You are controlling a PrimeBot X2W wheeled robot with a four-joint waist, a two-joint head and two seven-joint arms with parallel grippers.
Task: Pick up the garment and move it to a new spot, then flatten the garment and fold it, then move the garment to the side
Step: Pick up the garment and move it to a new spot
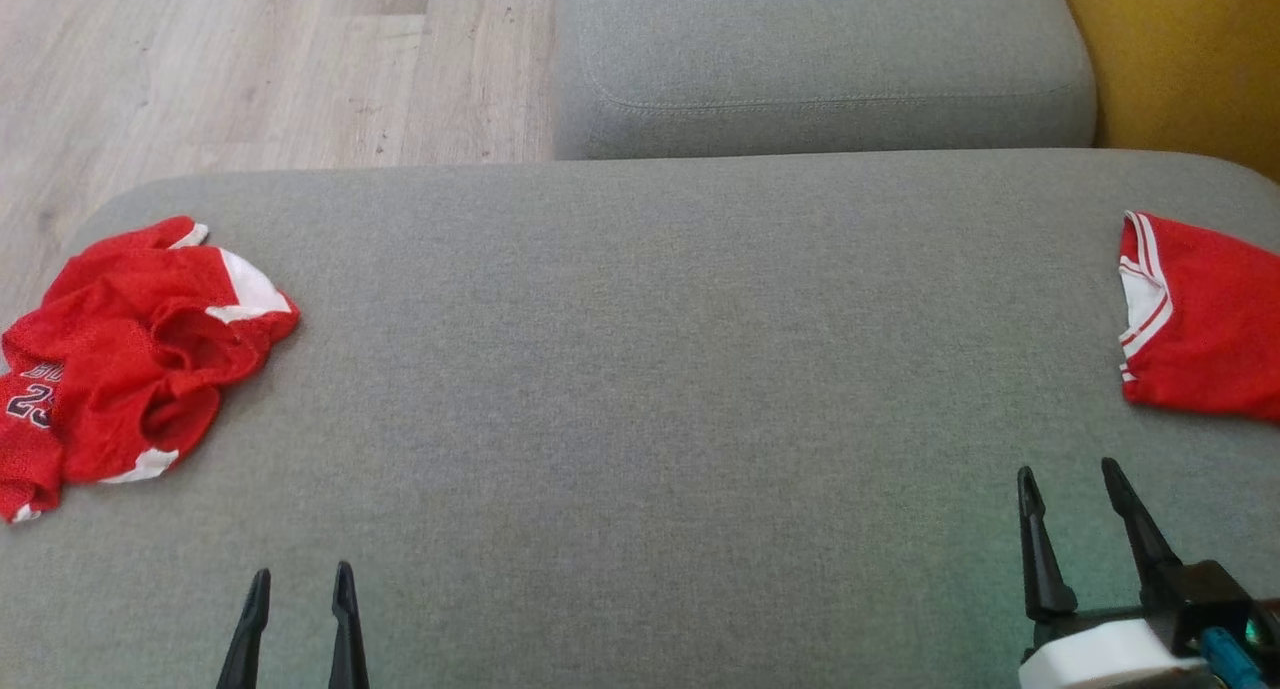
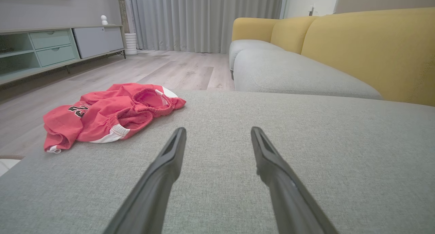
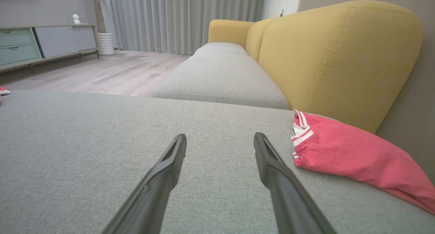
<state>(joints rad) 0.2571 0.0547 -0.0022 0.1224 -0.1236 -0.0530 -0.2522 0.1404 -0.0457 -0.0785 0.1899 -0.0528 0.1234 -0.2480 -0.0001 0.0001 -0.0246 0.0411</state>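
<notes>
Crumpled garment (image 1: 140,359): I see a red mesh sports piece with white trim, bunched in a heap. Dark printed digits show on one fold, partly hidden.
Its state: not flattened and not folded. In the left wrist view a gathered elastic opening faces upward.
Its place: on the far left end of the grey cushion (image 1: 640,369), close to the cushion's left edge.
Folded garment (image 1: 1205,319): I see a second red piece, lying smooth and flat, with white stripes along the hem that faces the cushion's middle.
Its place: on the far right end of the same cushion, well apart from the first one.
</notes>
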